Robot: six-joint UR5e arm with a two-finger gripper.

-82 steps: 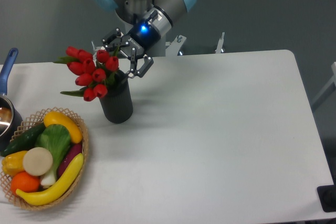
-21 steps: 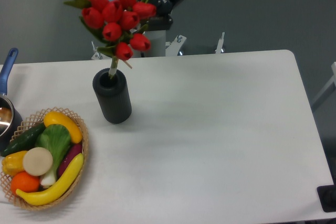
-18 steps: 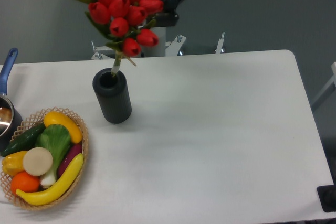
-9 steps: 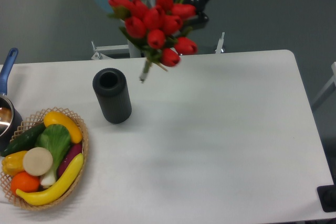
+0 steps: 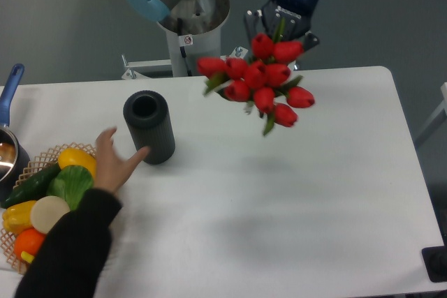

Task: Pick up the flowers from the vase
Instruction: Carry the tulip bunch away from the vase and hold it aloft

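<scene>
Flowers [image 5: 262, 83] now rightward of vase [image 5: 150, 126], jaws clamped.

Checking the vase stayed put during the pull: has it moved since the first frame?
No. The vase sits at the same spot on the table, same offset from the basket. Only the flowers left it.
</scene>
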